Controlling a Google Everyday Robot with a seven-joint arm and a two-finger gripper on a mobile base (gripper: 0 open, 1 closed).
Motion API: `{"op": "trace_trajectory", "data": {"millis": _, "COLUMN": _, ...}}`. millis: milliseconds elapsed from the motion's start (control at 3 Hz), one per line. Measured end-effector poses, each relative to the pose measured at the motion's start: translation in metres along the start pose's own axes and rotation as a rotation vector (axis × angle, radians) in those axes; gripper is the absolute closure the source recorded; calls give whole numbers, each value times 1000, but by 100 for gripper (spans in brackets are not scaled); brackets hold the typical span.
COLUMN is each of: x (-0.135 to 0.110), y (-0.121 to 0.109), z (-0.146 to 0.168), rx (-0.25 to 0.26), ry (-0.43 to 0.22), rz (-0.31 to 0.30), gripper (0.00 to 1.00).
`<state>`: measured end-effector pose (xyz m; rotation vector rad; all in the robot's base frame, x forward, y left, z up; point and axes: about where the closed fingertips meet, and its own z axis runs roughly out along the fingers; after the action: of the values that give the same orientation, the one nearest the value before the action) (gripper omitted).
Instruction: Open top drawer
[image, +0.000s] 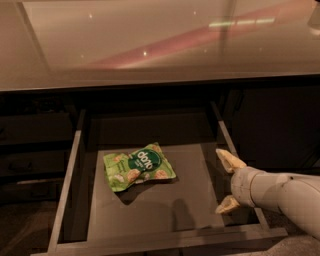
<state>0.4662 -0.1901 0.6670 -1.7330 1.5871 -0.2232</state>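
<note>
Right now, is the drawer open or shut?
Open: the wide dark grey top drawer is pulled out, showing a green snack bag; gripper at its right wall, jaws apart.

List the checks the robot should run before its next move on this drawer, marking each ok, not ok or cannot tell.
1. Top drawer pulled out from under the countertop: ok.
2. Gripper open and holding nothing: ok.
3. Gripper apart from the green snack bag lying on the drawer floor: ok.
4. Gripper clear of the drawer side wall nearest it: cannot tell; it sits over or just beside that wall.
5. Drawer at full extension: cannot tell.
6. Handle free: cannot tell; the drawer front is out of view.
</note>
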Motion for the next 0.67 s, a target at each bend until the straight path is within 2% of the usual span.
{"op": "trace_trajectory", "data": {"millis": 333, "x": -62, "y": -29, "z": -33, "rx": 61, "ry": -93, "rz": -66, "gripper": 0}}
{"op": "trace_trajectory", "data": {"millis": 667, "x": -97, "y": -46, "z": -59, "rx": 109, "ry": -144, "rz": -111, "gripper": 0}}
